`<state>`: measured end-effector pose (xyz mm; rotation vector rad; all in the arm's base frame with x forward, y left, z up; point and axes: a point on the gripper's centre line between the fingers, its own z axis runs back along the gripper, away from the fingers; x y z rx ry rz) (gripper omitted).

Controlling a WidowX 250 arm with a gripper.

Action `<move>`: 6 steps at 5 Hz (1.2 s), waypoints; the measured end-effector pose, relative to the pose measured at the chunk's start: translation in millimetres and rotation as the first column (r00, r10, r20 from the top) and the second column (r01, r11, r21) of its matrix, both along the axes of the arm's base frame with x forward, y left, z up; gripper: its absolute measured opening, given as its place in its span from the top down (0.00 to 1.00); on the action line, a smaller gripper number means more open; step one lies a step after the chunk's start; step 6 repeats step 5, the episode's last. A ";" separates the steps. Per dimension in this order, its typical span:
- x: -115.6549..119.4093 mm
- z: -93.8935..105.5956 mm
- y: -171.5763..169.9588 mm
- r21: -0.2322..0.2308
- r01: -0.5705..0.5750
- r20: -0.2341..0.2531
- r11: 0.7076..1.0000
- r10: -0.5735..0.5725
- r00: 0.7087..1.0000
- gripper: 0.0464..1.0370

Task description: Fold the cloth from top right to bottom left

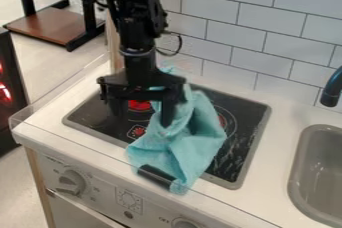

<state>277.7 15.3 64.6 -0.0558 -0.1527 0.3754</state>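
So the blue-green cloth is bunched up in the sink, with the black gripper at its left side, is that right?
Not quite, the place is wrong: the camera view shows the blue-green cloth bunched up mostly on the black stovetop. The black gripper is indeed at its left side.

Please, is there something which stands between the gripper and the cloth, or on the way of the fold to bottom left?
Nothing visible stands between the gripper and the cloth. Toward the bottom left, a black bar is at the cloth's lower edge and might get in the way.
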 end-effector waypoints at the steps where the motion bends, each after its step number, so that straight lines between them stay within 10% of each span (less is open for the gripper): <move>1: -0.2 21.9 7.4 -0.007 0.001 0.045 1.000 -0.001 0.999 0.04; 3: -14.1 77.9 7.1 0.013 0.041 0.153 0.999 -0.043 0.987 0.04; 6: -13.3 86.9 5.3 0.014 0.073 0.180 0.997 -0.075 0.981 0.04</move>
